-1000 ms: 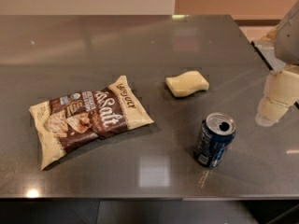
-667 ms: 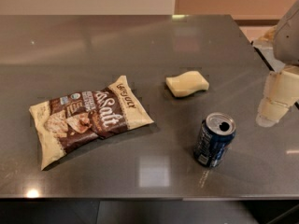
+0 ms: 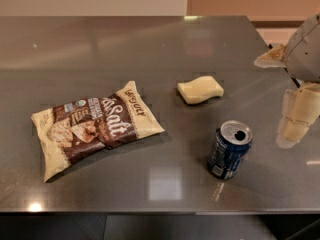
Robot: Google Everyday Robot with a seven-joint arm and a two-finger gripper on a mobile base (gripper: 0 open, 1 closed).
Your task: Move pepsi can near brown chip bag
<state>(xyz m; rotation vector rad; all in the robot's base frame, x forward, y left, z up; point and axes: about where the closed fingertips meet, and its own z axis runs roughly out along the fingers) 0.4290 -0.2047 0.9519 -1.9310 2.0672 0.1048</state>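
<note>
Three things on surface (image 3: pixel 125 54): can (image 3: pixel 230 149) at lower right of centre, bag (image 3: pixel 95 129) at left, pale yellow block (image 3: pixel 200 90) above and between them. Tool (image 3: pixel 294 124) at right edge of frame, just right of can and apart from it, hanging above surface. Holds nothing; fully open.

Probably at the reach stage, with can not yet gripped and well apart from bag.

Risks from here:
- Could topple if struck on the side by a slanting approach from the right, then roll toward the near edge at bottom of frame.
- Might slip if clamped too high on the rim, or dent if squeezed hard on the thin wall.
- May spill through the open top if tilted in transit, should any drink remain.
- Would stand crooked and tip if set down on the crinkled corner of bag rather than on bare surface beside it.

Can: upright, long axis vertical, silver top up, its hole toward the right side of the top. Bag: flat, long axis from lower left to upper right of frame.
</note>
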